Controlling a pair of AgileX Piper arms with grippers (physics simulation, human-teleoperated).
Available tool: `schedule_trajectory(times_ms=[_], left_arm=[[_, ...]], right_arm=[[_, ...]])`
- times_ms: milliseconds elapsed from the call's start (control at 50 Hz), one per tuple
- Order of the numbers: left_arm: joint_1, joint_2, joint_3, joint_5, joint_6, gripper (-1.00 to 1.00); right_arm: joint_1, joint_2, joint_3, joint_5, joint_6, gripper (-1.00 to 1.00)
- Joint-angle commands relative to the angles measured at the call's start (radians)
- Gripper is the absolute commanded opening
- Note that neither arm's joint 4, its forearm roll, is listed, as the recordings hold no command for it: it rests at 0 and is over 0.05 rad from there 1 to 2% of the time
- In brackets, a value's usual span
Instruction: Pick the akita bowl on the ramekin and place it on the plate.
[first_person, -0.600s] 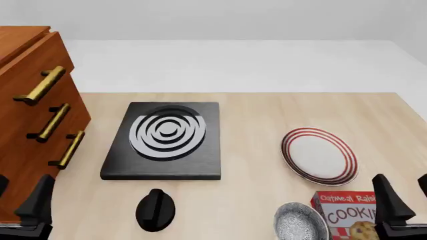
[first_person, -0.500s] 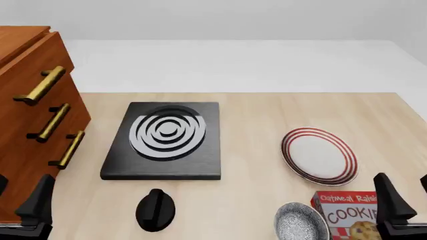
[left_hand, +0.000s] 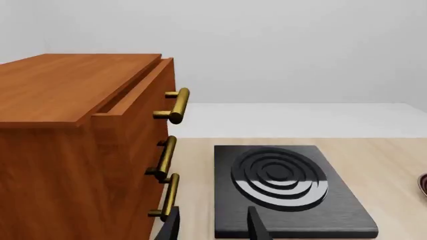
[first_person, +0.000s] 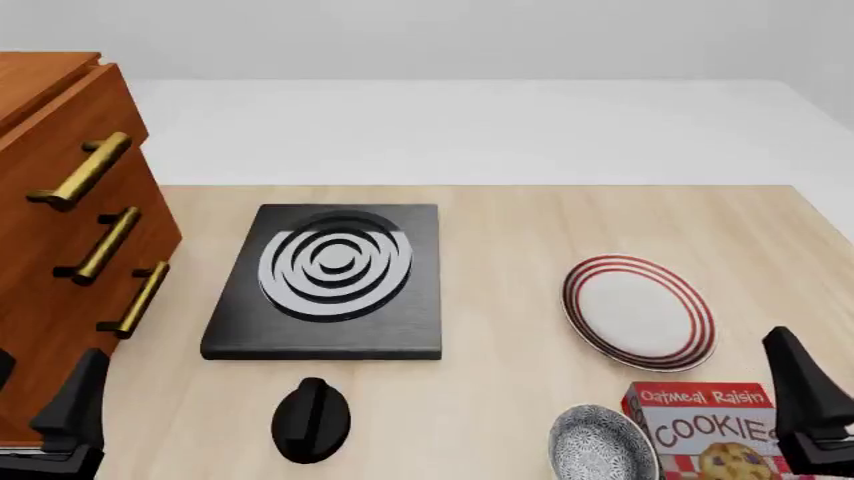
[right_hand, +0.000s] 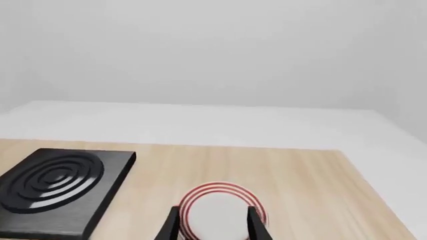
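Your pale wood-grain table (first_person: 507, 250) carries everything here, and the biggest thing on it is the reddish-brown wooden cabinet (first_person: 54, 250) with brass bar handles at the far left. Next comes the flat black stove slab (first_person: 327, 285) with glossy white concentric rings, lying left of centre. The plate (first_person: 638, 311) is round, smooth and white, with thin red rings around its rim, and lies flat to the right; in your right wrist view it shows between the two dark fingertips of the right pincer (right_hand: 213, 225), which stand spread apart with nothing in them. The cookie box (first_person: 707, 435) lies just nearer than the plate. The akita bowl (first_person: 603, 443) sits at the near edge, touching the box's left side, dark grey outside and speckled grey-white inside, left of your right pincer (first_person: 807, 410). Your left pincer (left_hand: 210, 225) is spread too, empty, near the cabinet.
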Motion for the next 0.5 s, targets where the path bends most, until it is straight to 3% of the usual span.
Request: schedule_trajectory(times_ms=[20, 120, 140, 200, 360, 400, 500], left_arm=[[0.000, 0.000, 0.000, 0.000, 0.000, 1.00], [0.000, 0.000, 0.000, 0.000, 0.000, 1.00], [0.000, 0.000, 0.000, 0.000, 0.000, 1.00], [0.000, 0.000, 0.000, 0.000, 0.000, 1.00], [0.000, 0.000, 0.000, 0.000, 0.000, 1.00], [0.000, 0.000, 0.000, 0.000, 0.000, 1.00], [0.000, 0.000, 0.000, 0.000, 0.000, 1.00]], right_arm=[[0.095, 0.059, -0.108, 0.102, -0.050, 1.00], [0.153, 0.085, -0.138, 0.144, -0.062, 1.00], [0.162, 0.073, -0.155, 0.170, -0.092, 1.00], [0.174, 0.091, -0.163, 0.183, -0.111, 1.00], [0.297, 0.144, -0.231, 0.315, -0.225, 1.00], [0.294, 0.154, -0.264, 0.351, -0.213, 1.00], [0.330, 0.168, -0.307, 0.421, -0.253, 1.00]])
